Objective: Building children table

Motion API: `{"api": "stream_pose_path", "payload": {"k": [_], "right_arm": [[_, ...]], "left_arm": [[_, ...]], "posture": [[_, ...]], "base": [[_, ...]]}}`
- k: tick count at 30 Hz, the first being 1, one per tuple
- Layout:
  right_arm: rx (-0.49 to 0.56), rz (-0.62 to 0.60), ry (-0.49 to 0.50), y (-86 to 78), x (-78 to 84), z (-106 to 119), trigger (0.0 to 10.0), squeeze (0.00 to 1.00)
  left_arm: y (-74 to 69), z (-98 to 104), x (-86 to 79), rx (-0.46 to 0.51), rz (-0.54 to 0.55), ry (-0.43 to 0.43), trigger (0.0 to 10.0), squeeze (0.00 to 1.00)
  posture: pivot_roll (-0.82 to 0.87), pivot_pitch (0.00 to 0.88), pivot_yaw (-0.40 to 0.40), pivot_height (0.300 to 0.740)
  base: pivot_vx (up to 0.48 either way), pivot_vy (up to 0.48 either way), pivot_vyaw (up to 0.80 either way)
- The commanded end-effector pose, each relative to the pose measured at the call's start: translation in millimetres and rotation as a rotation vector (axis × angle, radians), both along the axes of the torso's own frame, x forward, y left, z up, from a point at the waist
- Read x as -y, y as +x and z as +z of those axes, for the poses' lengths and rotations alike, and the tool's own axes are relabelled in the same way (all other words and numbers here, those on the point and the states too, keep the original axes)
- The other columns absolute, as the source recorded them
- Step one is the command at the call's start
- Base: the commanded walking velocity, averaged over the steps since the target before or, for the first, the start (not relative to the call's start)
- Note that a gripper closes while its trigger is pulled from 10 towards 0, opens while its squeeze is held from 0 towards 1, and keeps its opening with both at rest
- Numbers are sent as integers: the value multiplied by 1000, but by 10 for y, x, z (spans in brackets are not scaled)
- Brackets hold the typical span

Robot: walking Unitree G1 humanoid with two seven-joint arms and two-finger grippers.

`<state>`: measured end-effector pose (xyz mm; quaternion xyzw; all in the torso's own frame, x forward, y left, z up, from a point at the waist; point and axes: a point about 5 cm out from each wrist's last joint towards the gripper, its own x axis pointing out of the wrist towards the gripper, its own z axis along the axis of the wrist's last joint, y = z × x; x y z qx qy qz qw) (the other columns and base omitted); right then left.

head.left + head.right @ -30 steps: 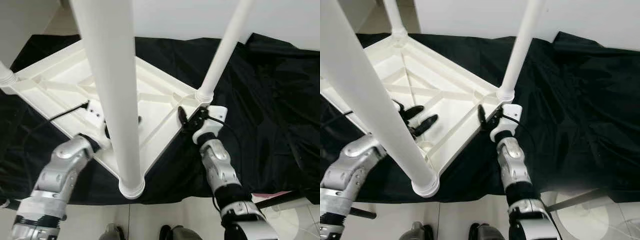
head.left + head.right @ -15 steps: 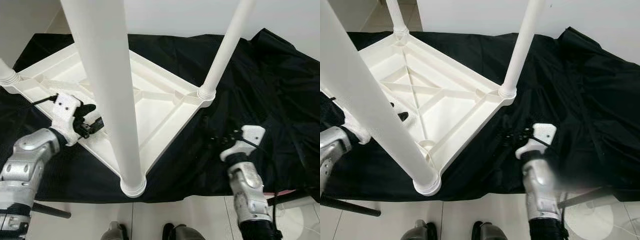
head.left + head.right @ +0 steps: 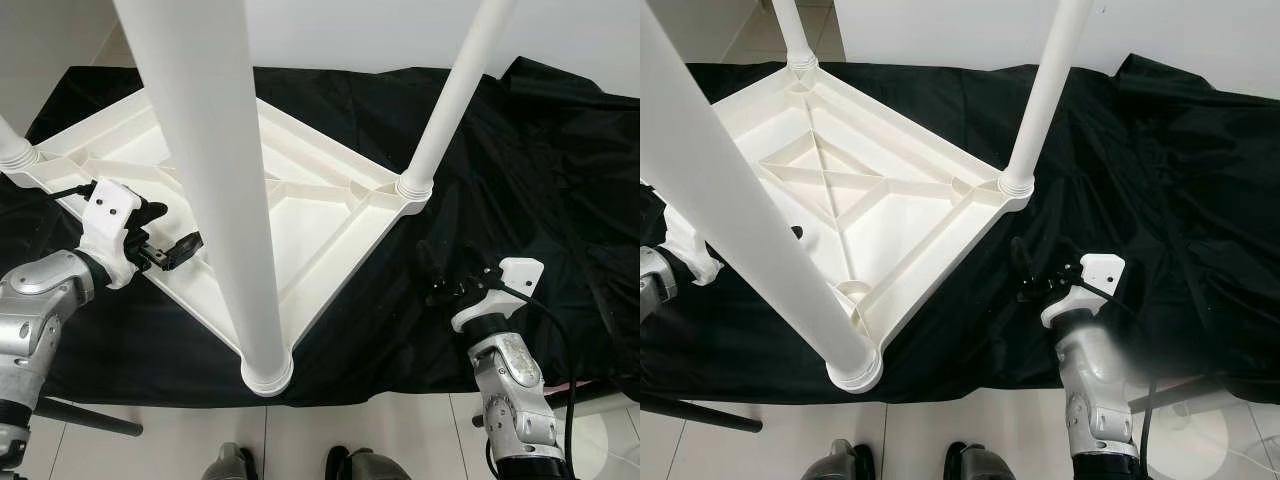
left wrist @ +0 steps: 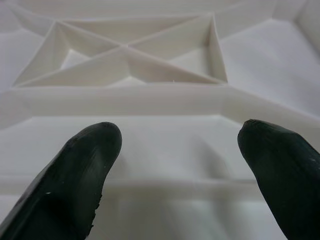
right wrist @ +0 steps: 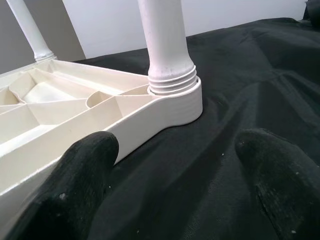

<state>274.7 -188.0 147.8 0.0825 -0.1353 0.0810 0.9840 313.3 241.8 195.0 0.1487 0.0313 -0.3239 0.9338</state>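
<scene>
A white plastic children's table (image 3: 310, 215) lies upside down on a black cloth (image 3: 540, 200). Its legs stand up from the corners: a near leg (image 3: 215, 180) close to my head and a right leg (image 3: 455, 95). My left gripper (image 3: 168, 235) is open at the table's left rim; in the left wrist view its fingers (image 4: 85, 170) frame the ribbed underside (image 4: 135, 60). My right gripper (image 3: 1025, 272) is open above the cloth, a little short of the right corner. The right wrist view looks at that leg (image 5: 167, 45) in its threaded socket.
The cloth spreads far to the right in folds. Pale floor tiles (image 3: 170, 440) run along its near edge, with my feet (image 3: 230, 465) there. A black rod (image 3: 90, 420) lies at the lower left. A white wall (image 3: 360, 30) backs the scene.
Both grippers have drawn back from the table: the left from inside the frame to its left rim, the right from the right corner down over the cloth.
</scene>
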Motion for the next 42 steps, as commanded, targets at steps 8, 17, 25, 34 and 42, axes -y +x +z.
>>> {"api": "stream_pose_path", "payload": {"k": [8, 17, 25, 34, 42], "right_arm": [[-33, 32, -43, -40, 33, -44, 10000, 0], [-22, 45, -57, -46, 20, -8, 10000, 0], [-80, 7, -114, 91, -117, -27, 10000, 0], [-143, -32, -86, 379, -396, -37, 10000, 0], [-170, -85, -70, 510, -438, -46, 10000, 0]], "left_arm": [[-283, 1, 121, -220, -578, 101, 10000, 0], [-203, -50, 130, -187, -547, 174, 10000, 0], [-238, 115, 231, -94, -473, -76, 10000, 0], [-146, 274, 522, 52, -312, -327, 10000, 0], [-107, 235, 621, 127, -184, -345, 10000, 0]], "posture": [[-17, 156, 15, 740], [-21, 159, 23, 740], [-29, 168, 23, 740], [-6, 183, -3, 740], [17, 187, -18, 740]], "base": [[0, 0, 0], [0, 0, 0], [0, 0, 0], [0, 0, 0], [0, 0, 0]]}}
